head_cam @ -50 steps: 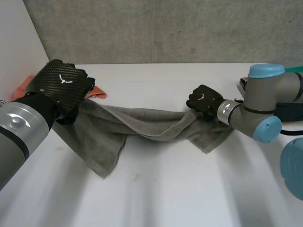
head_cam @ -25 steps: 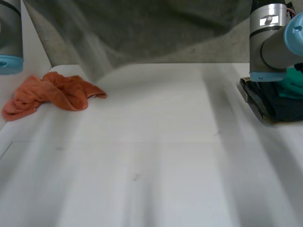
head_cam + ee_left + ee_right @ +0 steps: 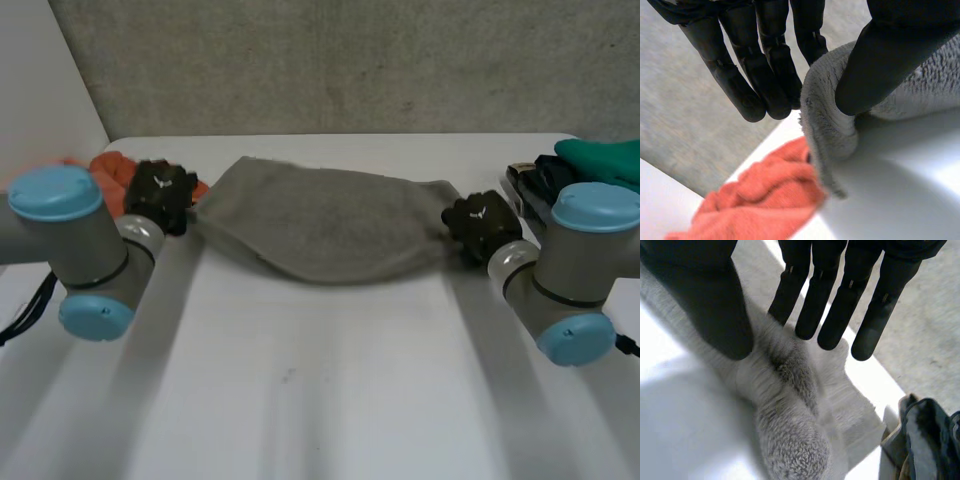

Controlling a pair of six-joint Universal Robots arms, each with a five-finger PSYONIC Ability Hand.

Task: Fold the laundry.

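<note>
Left wrist view: straight, close-set fingers (image 3: pixel 765 75) and the thumb of my left hand (image 3: pixel 880 60) pinch one end of the grey towel (image 3: pixel 830 125).
Right wrist view: my right hand (image 3: pixel 715 305) pinches the other end, its fingers slightly spread.
Towel: stretched between both hands, low over the white table (image 3: pixel 320 380).
Advice: I'd lower both ends evenly and taut, clear of the orange cloth (image 3: pixel 760 200).

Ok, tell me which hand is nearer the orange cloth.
Left. The left hand pinches one end of the grey towel, right beside the orange cloth; the right hand holds the opposite end, well away from it.
</note>
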